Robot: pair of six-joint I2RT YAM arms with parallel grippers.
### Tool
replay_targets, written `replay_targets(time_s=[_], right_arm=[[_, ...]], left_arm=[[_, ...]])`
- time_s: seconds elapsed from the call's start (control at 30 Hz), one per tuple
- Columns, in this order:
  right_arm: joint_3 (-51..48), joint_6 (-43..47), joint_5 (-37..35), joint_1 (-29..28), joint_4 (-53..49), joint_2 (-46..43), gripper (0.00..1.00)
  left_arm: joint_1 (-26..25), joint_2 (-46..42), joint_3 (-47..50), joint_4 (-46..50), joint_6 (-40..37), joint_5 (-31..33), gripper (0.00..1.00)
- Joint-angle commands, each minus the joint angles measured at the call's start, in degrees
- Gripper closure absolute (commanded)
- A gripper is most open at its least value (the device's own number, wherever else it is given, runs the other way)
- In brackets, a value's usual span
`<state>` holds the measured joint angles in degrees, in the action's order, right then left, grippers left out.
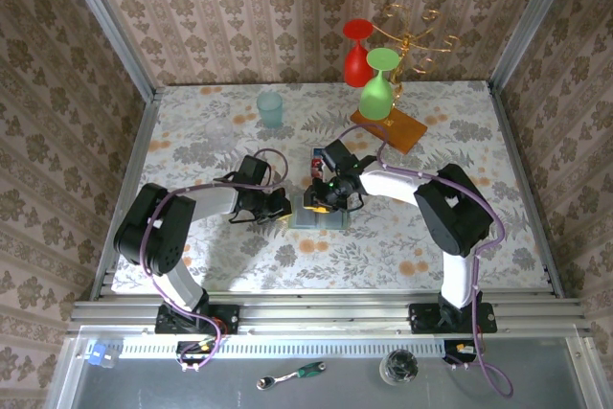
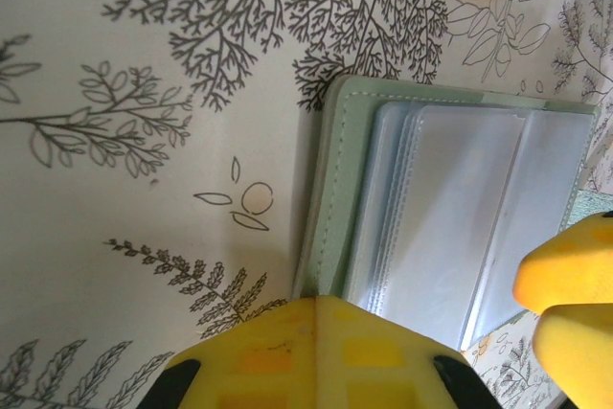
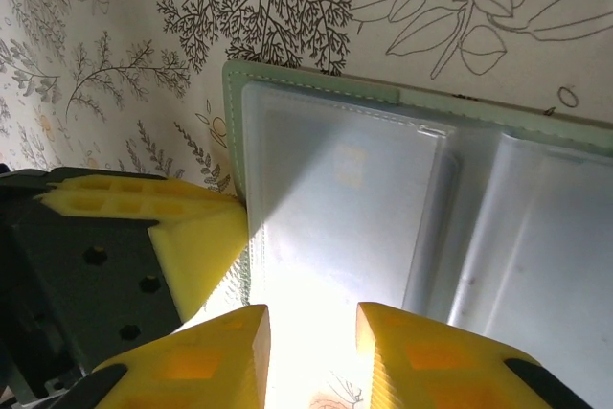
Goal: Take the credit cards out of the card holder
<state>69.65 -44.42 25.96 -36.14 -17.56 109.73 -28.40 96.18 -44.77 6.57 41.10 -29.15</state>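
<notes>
The card holder point(image 1: 322, 215) lies open on the flowered table, grey-green outside with clear pale sleeves inside point(image 2: 450, 208) point(image 3: 383, 198). My left gripper point(image 2: 321, 302) is shut, its tips pressing on the holder's left edge; its yellow fingers point(image 3: 187, 227) touch that edge in the right wrist view. My right gripper point(image 3: 311, 337) is open just above the left sleeve panel, nothing between its fingers point(image 2: 567, 275). No credit cards can be made out in the sleeves. A small red bit point(image 1: 314, 171) shows behind the right gripper; what it is I cannot tell.
An orange-brown wooden slab point(image 1: 388, 128) lies behind the holder, with a green glass point(image 1: 378, 83), a red glass point(image 1: 356, 55) and a gold rack point(image 1: 412, 31) by it. A teal cup point(image 1: 270, 107) stands at the back.
</notes>
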Motion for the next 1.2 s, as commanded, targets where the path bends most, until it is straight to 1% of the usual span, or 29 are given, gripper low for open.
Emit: replay_targets(time_s=[0.0, 0.6, 0.93, 1.17], right_arm=[[0.7, -2.1, 1.6, -0.6, 1.6, 0.9, 0.69], [0.0, -2.2, 0.3, -0.9, 1.5, 2.8, 0.69], [-1.1, -1.2, -4.8, -0.8, -2.5, 0.1, 0.69], [-2.0, -0.9, -5.2, -0.6, -3.1, -1.0, 0.69]], left_arm=[[0.0, 0.2, 1.8, 0.5, 0.0, -0.1, 0.97], [0.1, -0.7, 2.9, 0.6, -0.3, 0.1, 0.97], [0.5, -0.7, 3.0, 1.3, -0.6, 0.3, 0.97], [0.7, -0.7, 3.0, 1.8, -0.8, 0.5, 0.97]])
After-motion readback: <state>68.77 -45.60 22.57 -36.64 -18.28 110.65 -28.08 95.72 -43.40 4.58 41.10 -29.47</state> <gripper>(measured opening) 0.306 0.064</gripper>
